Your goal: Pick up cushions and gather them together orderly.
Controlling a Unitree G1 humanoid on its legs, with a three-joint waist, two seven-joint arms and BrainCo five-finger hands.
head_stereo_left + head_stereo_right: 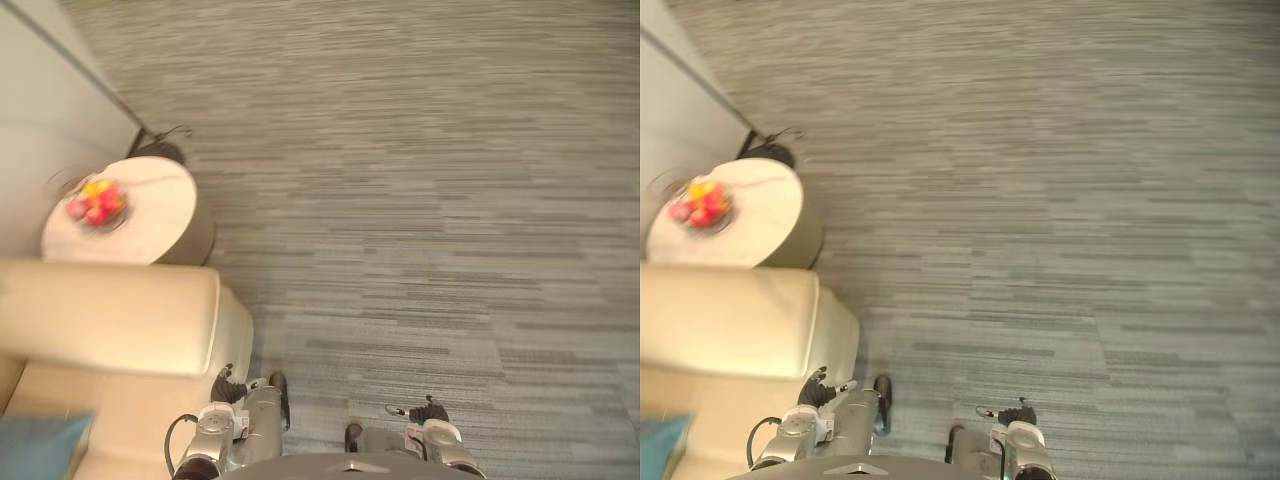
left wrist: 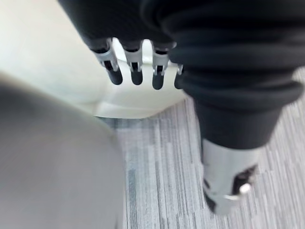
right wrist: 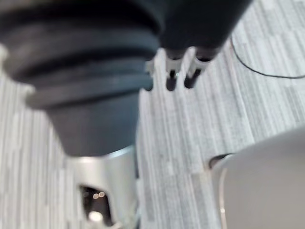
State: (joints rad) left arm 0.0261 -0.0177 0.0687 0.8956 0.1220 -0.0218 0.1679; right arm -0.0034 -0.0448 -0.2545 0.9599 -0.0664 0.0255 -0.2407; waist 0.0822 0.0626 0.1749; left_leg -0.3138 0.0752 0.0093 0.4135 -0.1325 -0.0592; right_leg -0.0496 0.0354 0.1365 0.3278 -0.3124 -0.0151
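The corner of a blue cushion (image 1: pixel 40 445) lies on the seat of a cream sofa (image 1: pixel 120 320) at the lower left. In the left wrist view my left hand (image 2: pixel 136 62) hangs with its fingers straight, empty, close beside the sofa's cream side (image 2: pixel 57 62). My right hand (image 3: pixel 171 71) also hangs open and empty, over grey striped carpet (image 3: pixel 190 124).
A round white side table (image 1: pixel 150 215) stands just past the sofa's arm, with a bowl of red and yellow fruit (image 1: pixel 96 203) on it. Behind the table sits a dark stand base (image 1: pixel 158 150) with a thin pole. Grey carpet (image 1: pixel 430 200) spreads ahead and to the right.
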